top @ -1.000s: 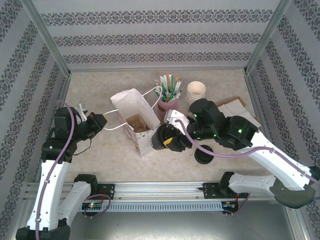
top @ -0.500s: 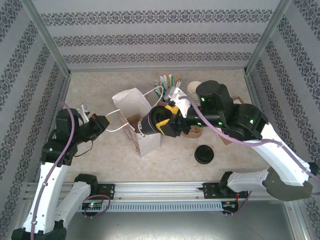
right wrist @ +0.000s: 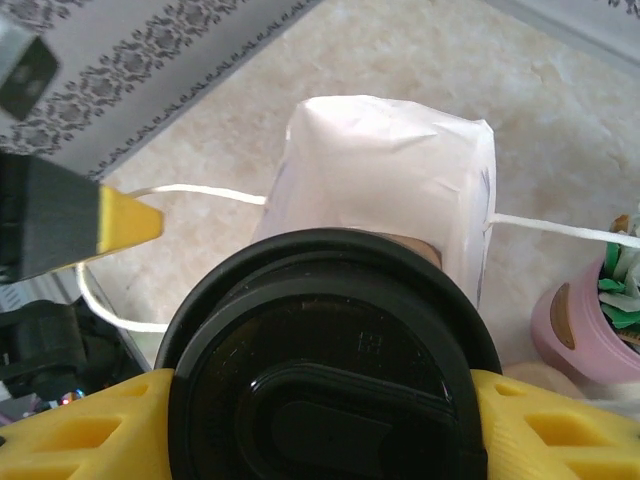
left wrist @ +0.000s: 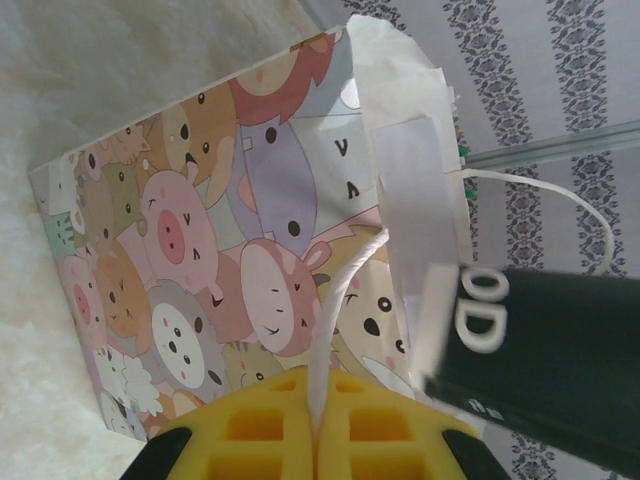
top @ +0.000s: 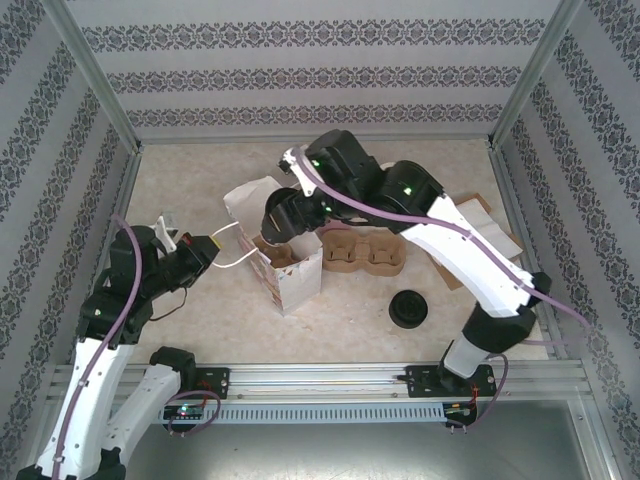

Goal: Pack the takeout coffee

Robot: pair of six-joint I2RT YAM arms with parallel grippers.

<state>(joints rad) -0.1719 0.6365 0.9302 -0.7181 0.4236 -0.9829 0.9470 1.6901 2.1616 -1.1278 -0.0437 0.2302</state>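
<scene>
One takeout coffee [right wrist: 330, 370], its round black lid facing the right wrist camera, sits between the yellow fingers [right wrist: 75, 430] of my right gripper [top: 283, 215], which is shut on it. It hangs above the open top of the white paper bag [top: 285, 265], whose side is printed with cartoon animals [left wrist: 200, 240]. The cup's dark side with white letters [left wrist: 545, 365] is at the bag's rim. My left gripper [left wrist: 320, 440] is shut on the bag's white string handle [left wrist: 345, 290], left of the bag [top: 205, 243]. The second lidded coffee [top: 408, 308] stands on the table.
A brown cardboard cup carrier [top: 362, 252] lies right of the bag, under the right arm. A pink cup holding straws [right wrist: 590, 320] stands behind the bag. Flat cardboard [top: 480, 225] lies at the right wall. Patterned walls close in three sides.
My right arm has swung left and back with the coffee, from the bag's right side to above its open top. The left gripper kept hold of the string handle.
</scene>
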